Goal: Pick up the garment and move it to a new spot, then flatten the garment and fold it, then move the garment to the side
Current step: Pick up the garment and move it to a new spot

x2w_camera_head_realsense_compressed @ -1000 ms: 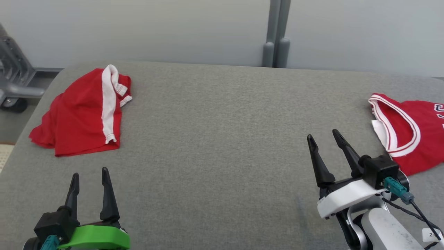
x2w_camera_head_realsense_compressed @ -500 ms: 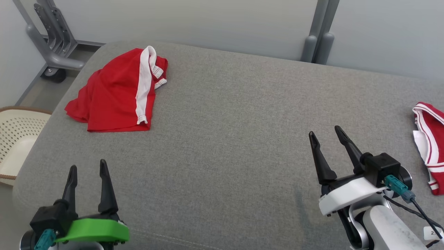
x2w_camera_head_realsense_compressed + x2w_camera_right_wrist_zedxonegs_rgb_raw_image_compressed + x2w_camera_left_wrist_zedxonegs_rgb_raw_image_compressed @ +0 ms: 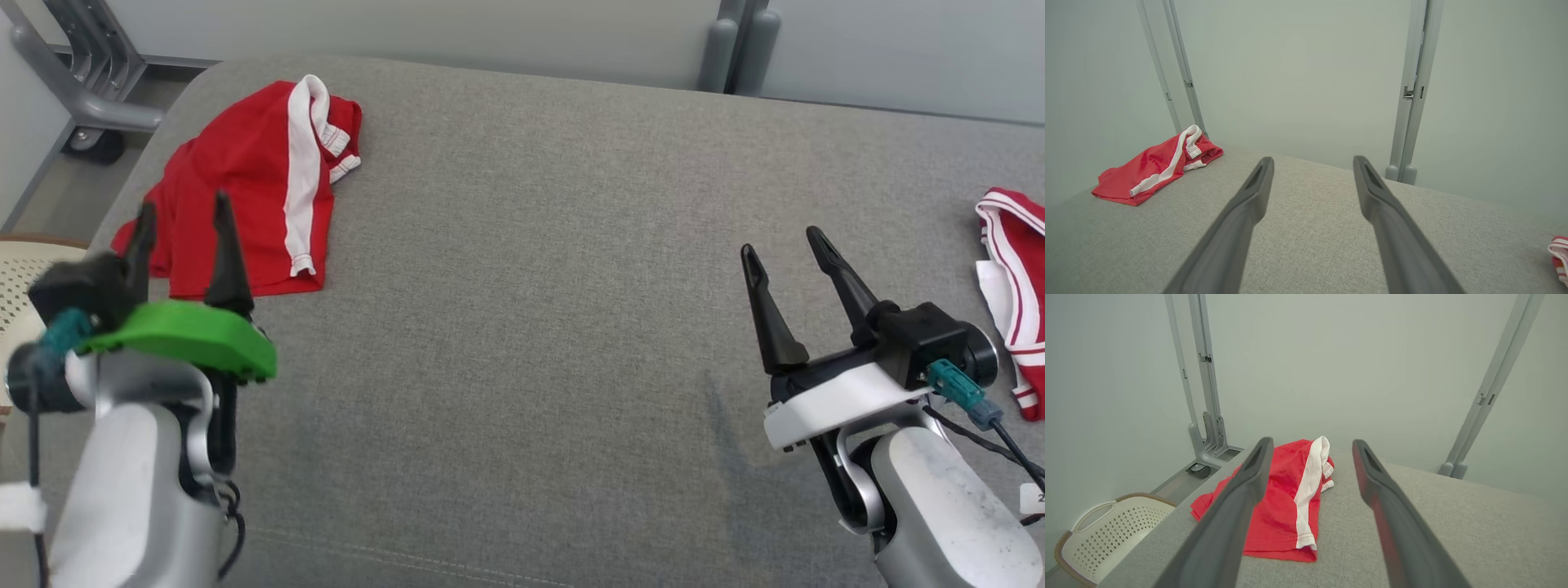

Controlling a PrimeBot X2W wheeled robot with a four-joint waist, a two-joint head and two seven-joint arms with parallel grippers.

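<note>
The garment (image 3: 245, 180), red with a white side stripe, lies crumpled at the far left of the grey cushioned surface (image 3: 531, 245). My left gripper (image 3: 184, 204) is raised just short of it, open, its fingertips overlapping the garment's near edge in the head view. In the left wrist view, the garment (image 3: 1286, 498) lies ahead between and below the spread fingers of the left gripper (image 3: 1311, 442), apart from them. My right gripper (image 3: 780, 241) hovers open and empty over the right half of the surface. The right wrist view has the garment (image 3: 1151, 167) far off to the left of the right gripper (image 3: 1312, 159).
A second red garment with white trim (image 3: 1012, 278) lies at the surface's right edge. A cream perforated basket (image 3: 1106, 531) stands on the floor beyond the left edge. A grey wheeled metal frame (image 3: 82, 106) and upright posts (image 3: 727, 41) stand against the back wall.
The head camera has turned left and tilted down. My left arm has risen and reached forward to the garment's near edge. Both grippers stay open.
</note>
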